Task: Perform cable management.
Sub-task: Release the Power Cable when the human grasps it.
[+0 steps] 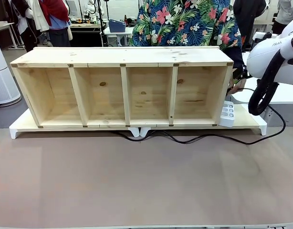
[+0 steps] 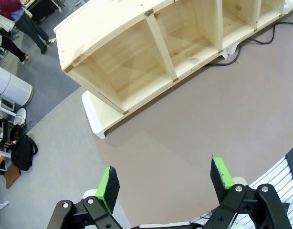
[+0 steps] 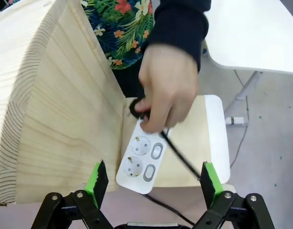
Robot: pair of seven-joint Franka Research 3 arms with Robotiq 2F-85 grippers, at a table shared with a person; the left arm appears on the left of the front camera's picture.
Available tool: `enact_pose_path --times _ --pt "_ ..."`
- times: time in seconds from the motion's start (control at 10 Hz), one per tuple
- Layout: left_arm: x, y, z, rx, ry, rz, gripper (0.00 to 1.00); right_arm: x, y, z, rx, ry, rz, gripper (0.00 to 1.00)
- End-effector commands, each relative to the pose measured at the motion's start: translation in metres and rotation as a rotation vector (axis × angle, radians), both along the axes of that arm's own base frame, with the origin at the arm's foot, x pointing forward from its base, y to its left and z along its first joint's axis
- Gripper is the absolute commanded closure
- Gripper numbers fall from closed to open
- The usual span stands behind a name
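A: Across the counter [image 1: 137,186] in the front view, the cable [image 1: 204,138] is seen lying wavy along the foot of the wooden shelf [image 1: 122,90], running from under the shelf's middle out to the right, where it rises past the power block [image 1: 226,113] at the shelf's right end. Part of the right arm [image 1: 273,57] is seen at the right edge. A snag could be caused if the cable were pulled sideways, since it passes just by the white feet [image 1: 139,131] under the shelf.

B: From the left wrist, the left gripper [image 2: 165,181] is seen standing wide and empty over bare counter, well apart from the shelf. A short bend of cable [image 2: 232,53] is visible at the shelf's base. Nothing is blocked on that side, but a long reach would be needed.

A: From the right wrist, the right gripper [image 3: 151,179] is also spread wide, nothing held, hovering well above the power block [image 3: 141,160]. The person's hand [image 3: 168,90] is placed on the block, fingers at a black plug [image 3: 137,106], with the cable [image 3: 177,152] trailing off toward the counter's edge.

B: That hand is judged the main obstacle. If a descent were made now, the fingers could be struck or pinched, or the block knocked off its ledge.
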State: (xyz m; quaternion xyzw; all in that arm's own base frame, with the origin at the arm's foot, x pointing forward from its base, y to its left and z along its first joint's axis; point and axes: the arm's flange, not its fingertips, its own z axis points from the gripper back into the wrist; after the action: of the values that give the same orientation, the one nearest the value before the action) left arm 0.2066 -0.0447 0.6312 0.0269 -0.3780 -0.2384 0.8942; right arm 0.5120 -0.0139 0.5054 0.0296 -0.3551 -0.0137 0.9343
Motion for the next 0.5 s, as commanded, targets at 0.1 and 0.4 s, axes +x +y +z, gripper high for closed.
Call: enact_pose_path --times 0.1,0.4 --pt "-0.0005 0.0006 -0.0002 -0.007 0.0 0.004 0.0 0.0 -0.0009 0.0001 0.0 0.0 -0.001 0.0" --pt "-0.0005 0.0006 -0.0002 -0.007 0.0 0.004 0.0 0.0 -0.0009 0.0001 0.0 0.0 -0.001 0.0"
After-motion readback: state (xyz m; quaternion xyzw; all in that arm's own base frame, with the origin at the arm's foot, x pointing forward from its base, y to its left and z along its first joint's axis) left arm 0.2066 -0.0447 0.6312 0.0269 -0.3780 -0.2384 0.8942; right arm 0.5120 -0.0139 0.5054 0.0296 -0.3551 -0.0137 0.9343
